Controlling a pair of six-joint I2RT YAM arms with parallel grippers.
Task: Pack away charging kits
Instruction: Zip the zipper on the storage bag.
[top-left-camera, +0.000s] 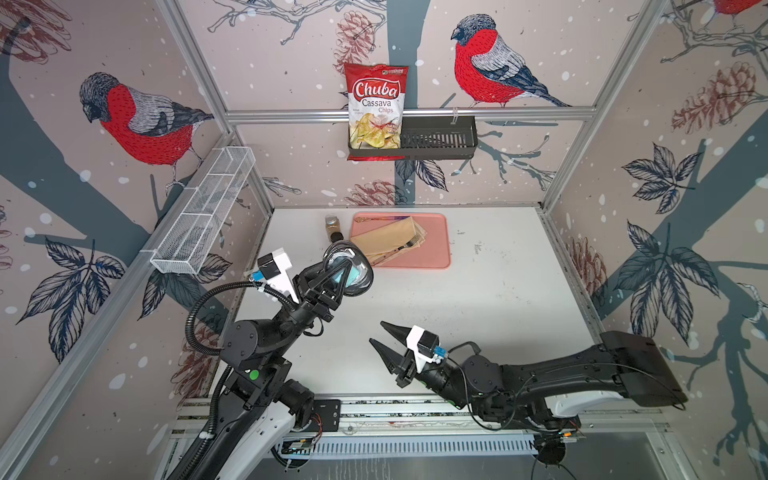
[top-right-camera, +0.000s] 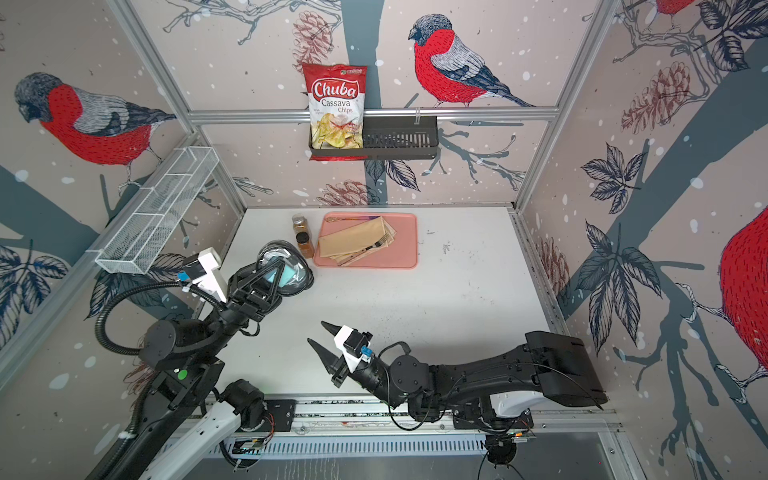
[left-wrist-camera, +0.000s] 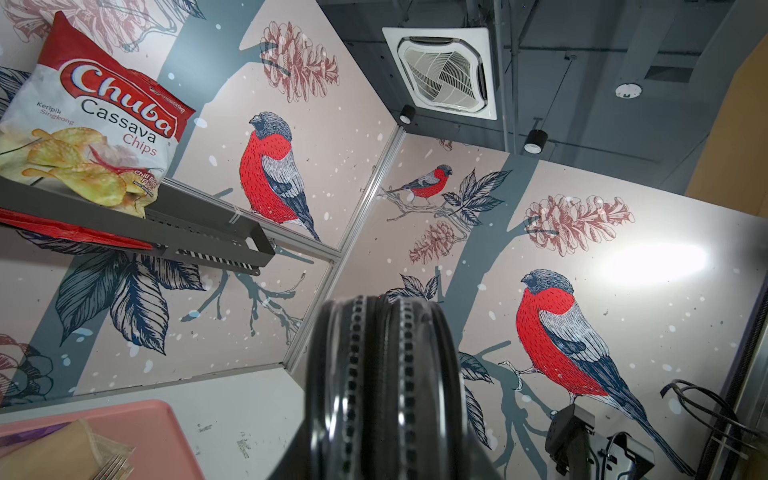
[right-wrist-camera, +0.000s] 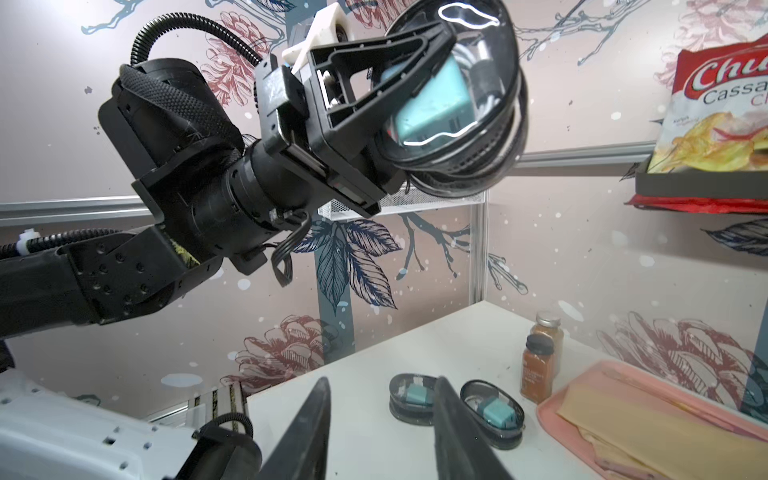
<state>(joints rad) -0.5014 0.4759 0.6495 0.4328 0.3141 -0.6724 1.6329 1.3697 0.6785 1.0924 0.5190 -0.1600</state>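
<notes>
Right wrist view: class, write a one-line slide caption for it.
Left tool holds a clear-lidded case with a teal adapter aloft; two more cases sit on the table.

Bare table (top-left-camera: 498, 299) lies open; spice jars (top-left-camera: 332, 226) and pink tray (top-left-camera: 438, 243) crowd the back.

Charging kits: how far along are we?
Done: two table cases each hold one of the teal adapters. In hand: the left gripper grips the third case in the air, with its adapter and what looks like white cable under the lid. The right gripper is open and empty. Left: stowing all three cases. I cannot tell whether the zips are closed.
</notes>
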